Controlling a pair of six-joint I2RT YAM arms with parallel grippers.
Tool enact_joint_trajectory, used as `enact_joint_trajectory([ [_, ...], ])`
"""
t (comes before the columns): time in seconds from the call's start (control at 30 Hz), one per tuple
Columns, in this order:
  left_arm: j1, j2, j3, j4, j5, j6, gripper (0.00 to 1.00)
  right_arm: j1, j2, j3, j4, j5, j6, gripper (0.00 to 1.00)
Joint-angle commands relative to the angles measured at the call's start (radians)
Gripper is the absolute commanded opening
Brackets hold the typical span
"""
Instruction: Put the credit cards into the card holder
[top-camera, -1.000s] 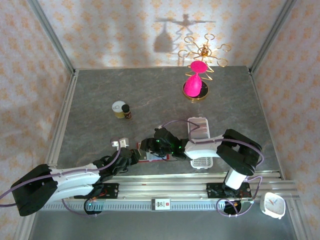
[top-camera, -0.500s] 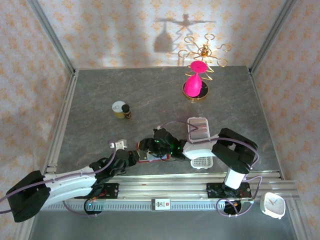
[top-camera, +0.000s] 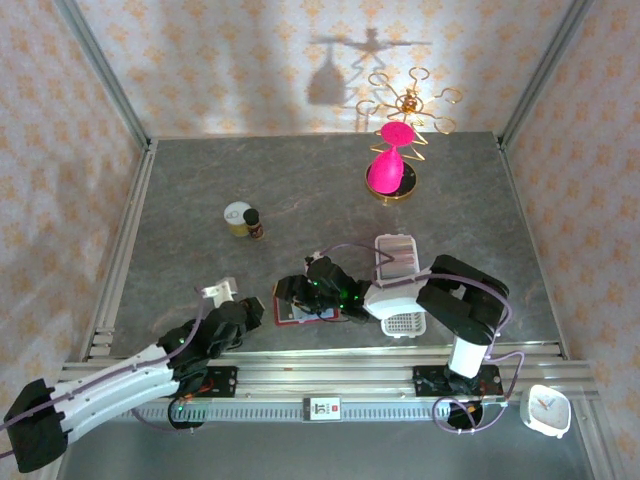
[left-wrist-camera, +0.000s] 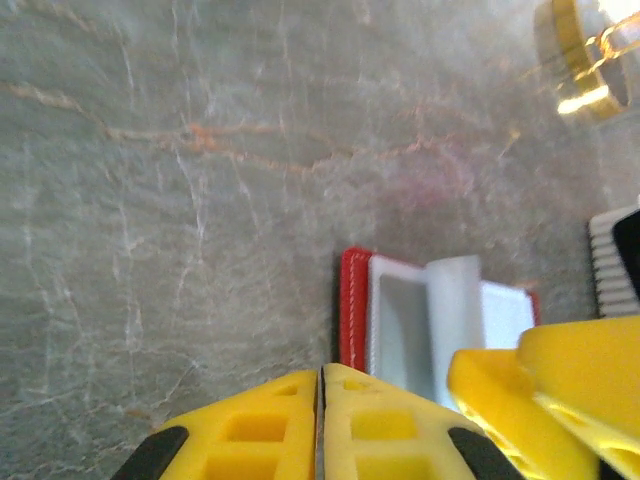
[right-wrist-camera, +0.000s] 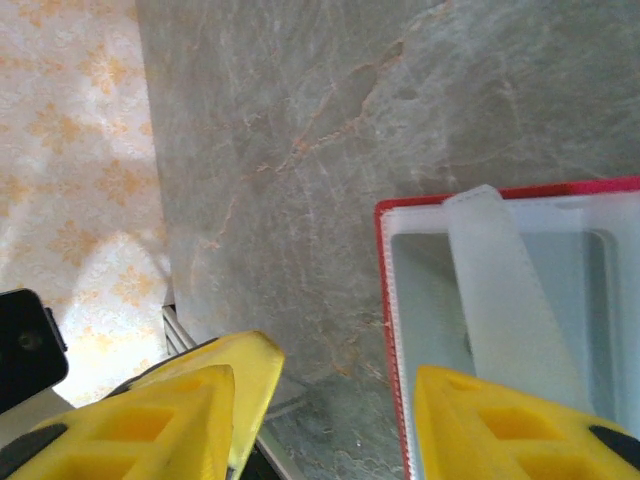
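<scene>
Clearly, the small red leather-look folding wallet (right-wrist-camera: 381, 320) lies open and flat on the grey marbled stone-look surface (right-wrist-camera: 300, 120), near the front edge, just beyond the arm bases. Inside it there is a clear plastic sleeve (right-wrist-camera: 425, 290) with rounded corners. A pale frosted strip (right-wrist-camera: 510, 300) crosses this sleeve; I cannot tell if it is a card or a flap. The right hand (right-wrist-camera: 340, 365) hovers over one edge of the wallet, its yellow fingers standing apart with nothing between them. The left hand (left-wrist-camera: 321, 378) is near the wallet but apart from it, its yellow fingers pressed together; I see nothing gripped in them.

The credit cards I cannot recognise with certainty. In the top view some flat grey pieces (top-camera: 397, 250) lie in the long white slotted plastic tray (top-camera: 404, 324) just right of the wallet, too small to judge.

I think the wallet is light and soft, so it will probably slide on this smooth surface when something pushes into it. One hand should press on the red border, not on the thin sleeve, which looks easy to bend. A card should be stiff, thin and slippery, so the pinch is better across its faces near one short end, leaving the other end free to enter the pocket.
</scene>
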Motion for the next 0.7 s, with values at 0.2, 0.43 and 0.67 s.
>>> enact_joint_trajectory([
  [0.2, -0.007, -0.091, 0.09, -0.188, -0.127, -0.035, 0.11, 0.025, 0.051, 0.041, 0.114, -0.014, 0.009, 0.5],
  [0.43, -0.008, -0.123, 0.164, -0.314, -0.233, -0.059, 0.11, 0.034, 0.107, 0.092, 0.186, -0.048, 0.031, 0.5],
  [0.67, -0.007, -0.171, 0.214, -0.414, -0.294, -0.078, 0.22, 0.033, 0.105, 0.178, 0.201, -0.058, -0.018, 0.51],
])
